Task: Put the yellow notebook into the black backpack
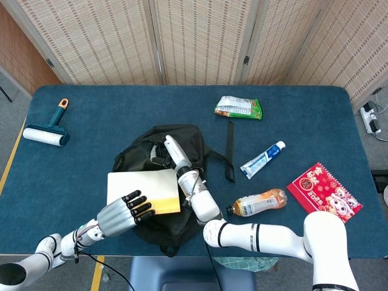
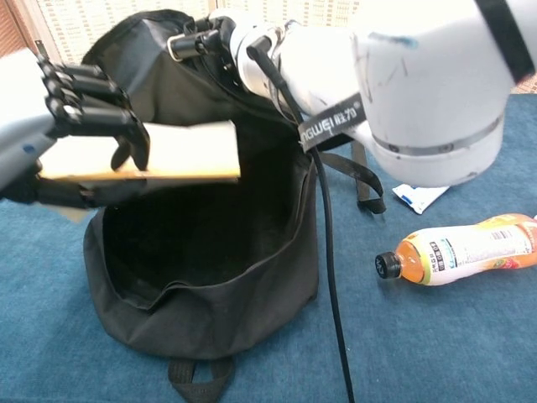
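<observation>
The yellow notebook [image 1: 143, 190] lies flat over the mouth of the black backpack [image 1: 185, 144], gripped by my left hand [image 1: 124, 213] at its near edge. In the chest view the notebook [image 2: 180, 153] hovers level above the backpack's [image 2: 210, 277] dark opening, with my left hand's [image 2: 84, 105] black fingers wrapped over its top. My right hand [image 1: 176, 151] holds the backpack's upper rim, lifting it so the mouth stays wide. The right hand [image 2: 214, 38] pinches the fabric near the top in the chest view, with its bulky white forearm filling the upper right.
An orange drink bottle [image 1: 260, 202] lies right of the backpack, with a toothpaste tube [image 1: 262, 159] and a red booklet [image 1: 324, 188] beyond. A snack packet [image 1: 239, 108] sits at the back. A lint roller [image 1: 48, 130] lies far left. A black cable [image 2: 331, 277] hangs beside the bag.
</observation>
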You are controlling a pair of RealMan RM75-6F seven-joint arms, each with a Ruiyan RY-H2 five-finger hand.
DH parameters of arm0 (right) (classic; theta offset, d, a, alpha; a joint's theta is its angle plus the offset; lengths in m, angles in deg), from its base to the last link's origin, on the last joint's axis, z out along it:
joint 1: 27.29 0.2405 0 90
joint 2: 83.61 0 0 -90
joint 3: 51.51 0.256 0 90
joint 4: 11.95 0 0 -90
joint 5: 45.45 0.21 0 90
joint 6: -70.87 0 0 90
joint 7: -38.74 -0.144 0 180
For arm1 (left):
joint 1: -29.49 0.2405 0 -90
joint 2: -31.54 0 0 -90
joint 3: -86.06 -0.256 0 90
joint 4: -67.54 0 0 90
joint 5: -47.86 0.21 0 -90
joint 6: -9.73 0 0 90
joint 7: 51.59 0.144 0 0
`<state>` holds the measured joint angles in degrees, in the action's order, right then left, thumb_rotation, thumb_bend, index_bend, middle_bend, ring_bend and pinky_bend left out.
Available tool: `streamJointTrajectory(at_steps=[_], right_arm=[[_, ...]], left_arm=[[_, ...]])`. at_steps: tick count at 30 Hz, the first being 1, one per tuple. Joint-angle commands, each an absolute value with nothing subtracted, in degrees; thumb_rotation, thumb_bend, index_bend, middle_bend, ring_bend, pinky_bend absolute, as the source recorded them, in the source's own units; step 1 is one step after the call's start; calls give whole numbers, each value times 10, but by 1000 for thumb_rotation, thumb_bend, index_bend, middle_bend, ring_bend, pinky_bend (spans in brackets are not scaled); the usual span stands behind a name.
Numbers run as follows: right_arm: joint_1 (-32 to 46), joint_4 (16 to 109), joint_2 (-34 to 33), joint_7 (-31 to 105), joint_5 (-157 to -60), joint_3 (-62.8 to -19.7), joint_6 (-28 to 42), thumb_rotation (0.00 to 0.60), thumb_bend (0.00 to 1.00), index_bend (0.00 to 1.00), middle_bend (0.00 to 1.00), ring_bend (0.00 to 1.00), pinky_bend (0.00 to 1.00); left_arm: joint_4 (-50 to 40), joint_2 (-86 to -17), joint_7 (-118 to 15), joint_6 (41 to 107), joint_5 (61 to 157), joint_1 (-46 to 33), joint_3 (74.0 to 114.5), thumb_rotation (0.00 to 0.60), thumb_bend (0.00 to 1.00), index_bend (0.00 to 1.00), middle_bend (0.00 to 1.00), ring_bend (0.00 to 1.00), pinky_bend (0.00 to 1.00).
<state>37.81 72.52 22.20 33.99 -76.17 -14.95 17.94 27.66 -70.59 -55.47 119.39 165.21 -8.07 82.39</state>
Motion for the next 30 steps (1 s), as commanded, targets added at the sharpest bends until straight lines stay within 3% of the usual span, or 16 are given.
streamJointTrajectory(at_steps=[1, 13, 25, 30], right_arm=[[377, 719, 225, 337, -764, -151, 179, 600, 897, 857, 518, 389, 326], [373, 710, 233, 326, -769, -149, 184, 600, 899, 847, 517, 379, 326], [348, 750, 226, 301, -784, -158, 195, 600, 898, 843, 516, 378, 326], [345, 759, 224, 297, -791, -156, 194, 600, 897, 842, 516, 378, 326]], left_arm=[[273, -714, -551, 1190, 1657, -83, 817, 600, 527, 747, 735, 608, 603], [273, -760, -552, 1162, 1654, -108, 814, 600, 520, 746, 736, 611, 603], [360, -824, -559, 1104, 1607, -126, 830, 600, 504, 746, 736, 611, 603], [372, -840, -551, 1117, 1602, -142, 838, 600, 499, 746, 736, 610, 603]])
